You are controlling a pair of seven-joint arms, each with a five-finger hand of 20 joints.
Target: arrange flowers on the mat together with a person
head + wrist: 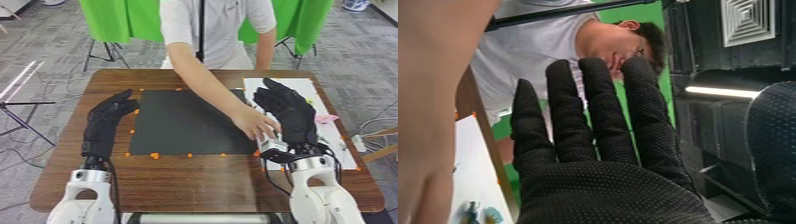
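Note:
In the head view my right hand is over the white mat, its fingers straight and pointing away from me. A person's hand reaches across the dark mat to the side of my right hand, close to its wrist; whether it touches cannot be told. Pink and yellow flowers lie on the white mat, partly behind my hand. My left hand is held in the air left of the dark mat, fingers extended. The right wrist view has my right hand open and holding nothing, with a blue flower near the white mat's edge.
Orange markers line the dark mat's edges on the brown table. The person's forearm crosses above the dark mat from the far side. In the right wrist view, a bare arm is very close to the camera.

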